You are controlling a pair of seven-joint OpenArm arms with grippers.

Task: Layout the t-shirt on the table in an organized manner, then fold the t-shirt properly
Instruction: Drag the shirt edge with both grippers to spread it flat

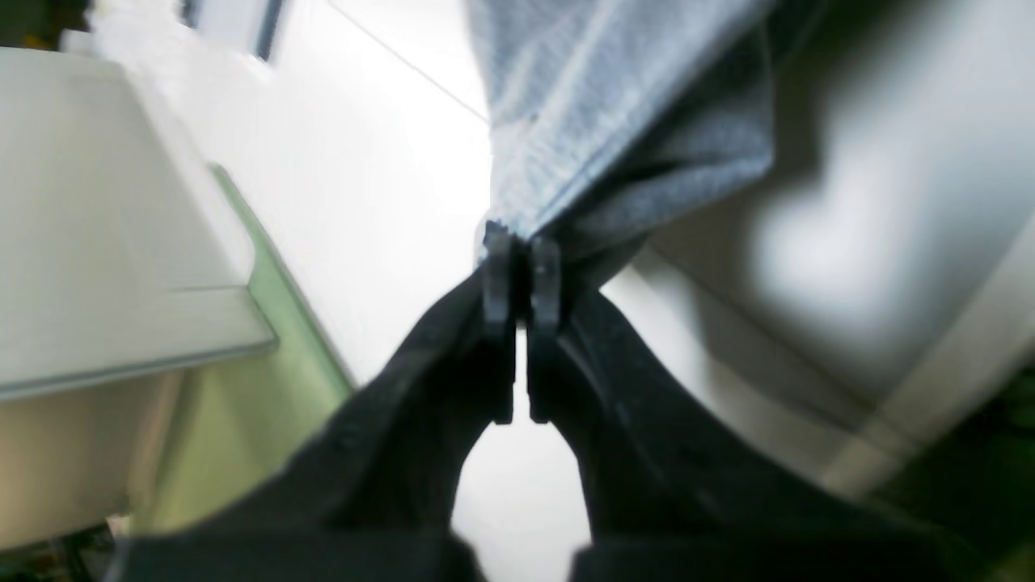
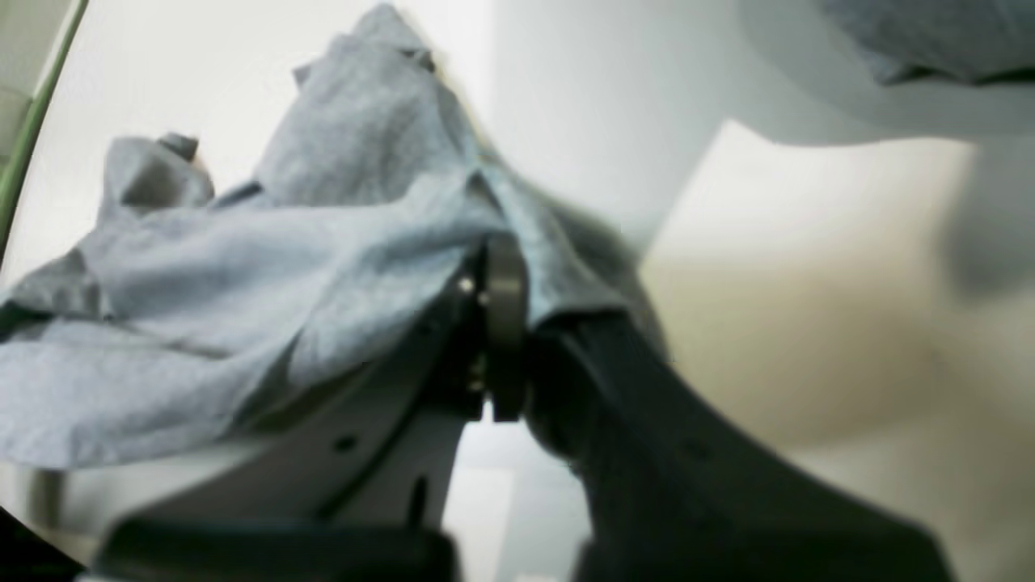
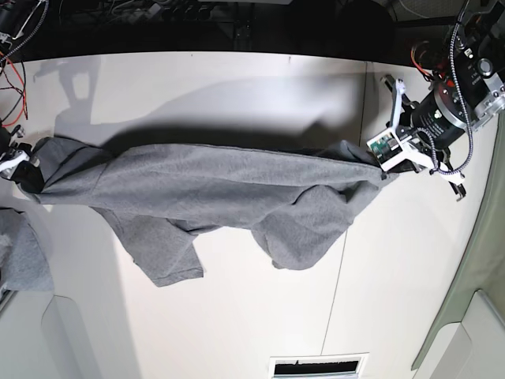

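I read this as the laying-out step, not yet the fold. In the base view the t-shirt hangs stretched between my two arms, its top edge pulled into a nearly straight line while the lower part sags in loose lobes toward the worktop; I cannot tell how much of the cloth is touching the surface.

The left gripper has its jaws clenched on a bunched edge of the shirt, with fabric fanning up and away from the tips. The right gripper is likewise clamped on a fold of cloth, which drapes over one side of it.

Next, I judge, both arms should come down together, keeping tension across that top edge, and lay the shirt flat so the sagging part spreads out and does not crumple under itself. The risk is that the hanging lobes land doubled up.

The base view alone shows the whole span and the shadow behind it, which suggests the shirt is lifted. At its left edge the right gripper is mostly out of frame, so only the right wrist view confirms that grasp. The left wrist view shows the closed tips clearly, where the base view gives only the arm and a pinched corner. Both wrist views are blurred.
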